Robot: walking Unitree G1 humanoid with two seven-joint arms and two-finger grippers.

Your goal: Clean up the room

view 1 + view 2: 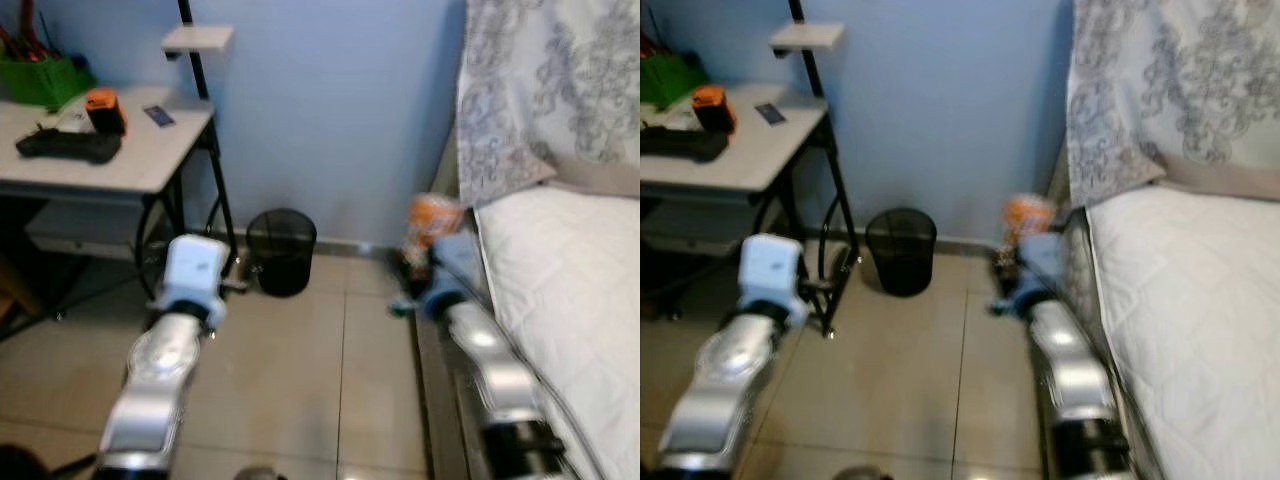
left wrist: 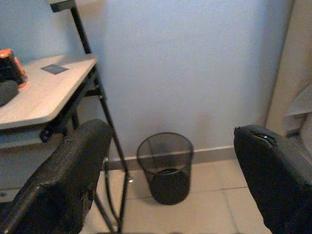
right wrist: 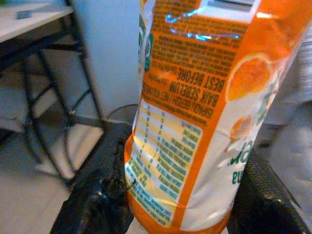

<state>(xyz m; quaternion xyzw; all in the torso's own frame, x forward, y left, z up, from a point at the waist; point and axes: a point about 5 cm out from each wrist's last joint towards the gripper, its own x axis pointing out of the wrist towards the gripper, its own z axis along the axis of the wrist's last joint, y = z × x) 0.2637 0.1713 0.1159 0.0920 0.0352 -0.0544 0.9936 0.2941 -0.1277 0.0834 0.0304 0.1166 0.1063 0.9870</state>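
An orange and white juice bottle with printed labels is clamped between the two black fingers of my right gripper. In the eye views that bottle is held up beside the bed's edge, blurred. A black mesh waste bin stands on the tile floor against the blue wall, to the left of the bottle. My left gripper is open with nothing between its fingers, and it faces the bin from some distance.
A white desk on black legs stands at the left with an orange object, a black device and a green basket. A white bed with a patterned cover lines the right side. Tile floor lies between.
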